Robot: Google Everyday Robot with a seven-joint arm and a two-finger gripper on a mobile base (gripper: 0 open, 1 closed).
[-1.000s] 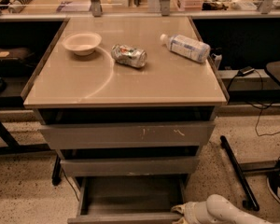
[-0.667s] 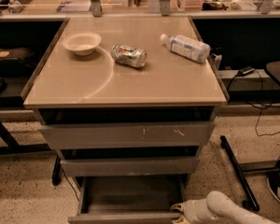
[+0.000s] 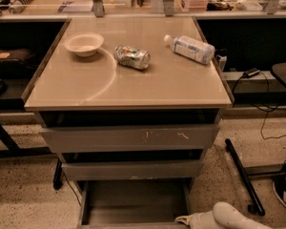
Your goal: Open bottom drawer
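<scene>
At the bottom edge of the frame, just right of centre, my gripper (image 3: 186, 219) sat at the front right corner of the bottom drawer (image 3: 133, 202); whether it was clamped on that edge I could not tell. Over the last second it had sunk slightly lower in the frame and the drawer front had come with it, baring more grey tray beneath the middle drawer (image 3: 133, 170). I judged the drawer open, or nearly so.

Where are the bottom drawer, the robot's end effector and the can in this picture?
bottom drawer (image 3: 133, 202): camera view, on the bare floor of its pulled-out tray.
end effector (image 3: 187, 220): camera view, on its pale tip, by the drawer's front right corner.
can (image 3: 132, 57): camera view, on its dented side.
</scene>
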